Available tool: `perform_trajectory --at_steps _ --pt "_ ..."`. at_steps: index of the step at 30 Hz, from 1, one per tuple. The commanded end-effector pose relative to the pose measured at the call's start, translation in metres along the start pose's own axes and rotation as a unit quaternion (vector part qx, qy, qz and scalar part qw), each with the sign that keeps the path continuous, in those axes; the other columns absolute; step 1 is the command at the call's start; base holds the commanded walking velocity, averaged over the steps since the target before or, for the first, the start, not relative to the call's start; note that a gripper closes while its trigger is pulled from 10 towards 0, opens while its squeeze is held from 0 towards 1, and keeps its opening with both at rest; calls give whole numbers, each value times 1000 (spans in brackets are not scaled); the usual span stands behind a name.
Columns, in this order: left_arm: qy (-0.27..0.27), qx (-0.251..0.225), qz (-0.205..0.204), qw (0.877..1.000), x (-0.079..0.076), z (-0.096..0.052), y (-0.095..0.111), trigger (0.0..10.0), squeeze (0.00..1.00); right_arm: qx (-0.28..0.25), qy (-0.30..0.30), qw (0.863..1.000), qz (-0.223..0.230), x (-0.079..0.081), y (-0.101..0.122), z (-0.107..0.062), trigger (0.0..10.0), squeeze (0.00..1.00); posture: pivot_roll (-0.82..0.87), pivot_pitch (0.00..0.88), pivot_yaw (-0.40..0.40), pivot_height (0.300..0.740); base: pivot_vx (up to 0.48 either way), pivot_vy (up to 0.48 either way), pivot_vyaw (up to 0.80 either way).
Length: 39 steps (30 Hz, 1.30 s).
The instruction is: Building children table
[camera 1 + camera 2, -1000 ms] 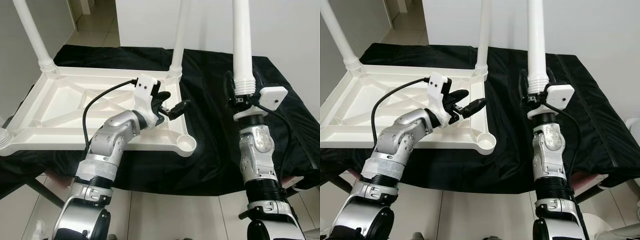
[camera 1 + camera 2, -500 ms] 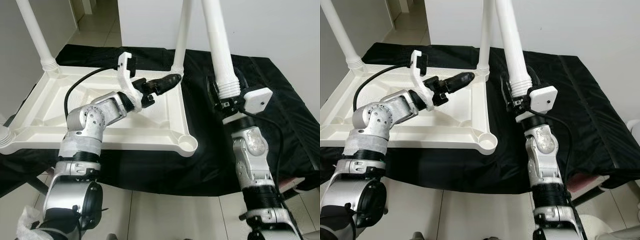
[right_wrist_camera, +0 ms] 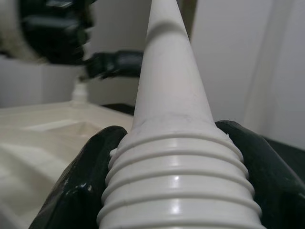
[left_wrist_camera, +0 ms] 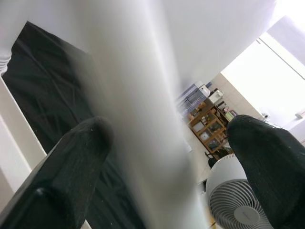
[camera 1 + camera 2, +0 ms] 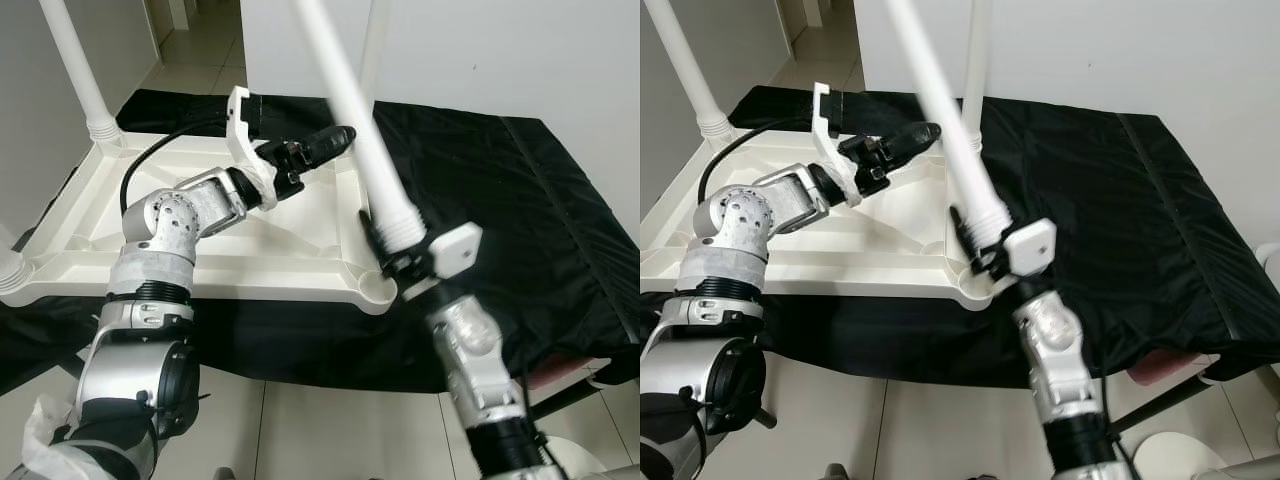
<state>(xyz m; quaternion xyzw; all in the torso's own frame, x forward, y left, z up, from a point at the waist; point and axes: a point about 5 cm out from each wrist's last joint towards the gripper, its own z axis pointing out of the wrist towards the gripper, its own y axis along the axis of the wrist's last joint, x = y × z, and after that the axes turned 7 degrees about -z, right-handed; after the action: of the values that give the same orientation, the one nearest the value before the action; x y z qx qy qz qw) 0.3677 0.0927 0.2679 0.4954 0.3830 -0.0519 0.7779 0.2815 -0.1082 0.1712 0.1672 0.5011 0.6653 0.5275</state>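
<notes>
— Where was the leg?

— My right gripper (image 5: 402, 262) clamped the loose table leg (image 5: 352, 130) at its threaded end, tilted, just beside the empty corner socket (image 5: 378, 288) of the upturned tabletop (image 5: 150, 215).

— And your left?

— My left gripper (image 5: 335, 140) hovered wide apart beside the shaft, gripping nothing.

— Next?

— Seating the thread in that socket, I judged; it wanted the leg upright first.
</notes>
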Motion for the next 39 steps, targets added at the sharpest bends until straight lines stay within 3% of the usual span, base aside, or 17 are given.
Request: perform_trajectory --at_steps 1,12,14,29,30,31,39 --pt "-94 4 -2 996 -13 4 6 10000 0 -10 12 1000 -6 4 5 0 10000 0 -34 0 -3 740 0 0 0" --pt "-88 -21 -13 996 -15 10 22 10000 0 16 22 1000 -5 9 -1 -11 10000 0 -42 0 13 740 0 0 0" --pt "-86 -25 -13 996 -13 9 23 0 0 19 21 1000 -7 9 -1 -12 10000 0 -43 0 15 740 0 0 0" --pt "-65 -20 3 998 -7 7 21 0 0 31 24 999 8 11 -4 -12 10000 0 -35 19 14 740 0 0 0" --pt "-62 -20 3 998 -6 8 21 0 0 31 14 999 16 10 -4 -12 10000 886 -33 24 14 740 0 0 0" --pt "-60 -18 4 998 -6 7 21 10000 0 29 6 999 27 9 -4 -12 10000 1000 -33 24 14 740 0 0 0" --pt "-31 -27 28 999 1 3 27 10000 0 32 -43 997 64 1 -4 -17 10000 1000 -35 42 21 740 0 0 0"
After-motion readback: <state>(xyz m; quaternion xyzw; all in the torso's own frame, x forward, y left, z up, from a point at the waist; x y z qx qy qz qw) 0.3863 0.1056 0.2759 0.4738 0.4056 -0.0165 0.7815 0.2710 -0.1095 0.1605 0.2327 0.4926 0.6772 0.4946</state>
